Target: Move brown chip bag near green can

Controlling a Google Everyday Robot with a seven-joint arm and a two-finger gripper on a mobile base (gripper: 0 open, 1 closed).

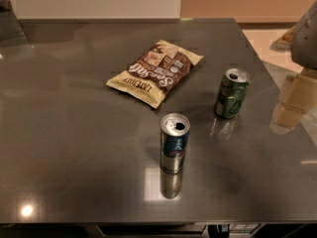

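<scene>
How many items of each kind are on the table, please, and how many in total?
Cans: 2 (green can, blue-and-silver can)
Chip bags: 1 (brown chip bag)
Total: 3
The gripper is at the right edge of the view, touching none of them.

You see a dark grey table (pixel 74 148) filling most of the frame. The brown chip bag (pixel 155 72) lies flat just above centre, turned so its long side runs from lower left to upper right. To its right, apart from it, the green can (pixel 231 94) stands upright with its silver top showing. The blue-and-silver can (pixel 174 144) stands upright in the lower middle, below the bag and down-left of the green can, touching neither. At the right edge of the frame you find the gripper (pixel 292 103), beyond the table's side, level with the green can and well apart from the bag.
</scene>
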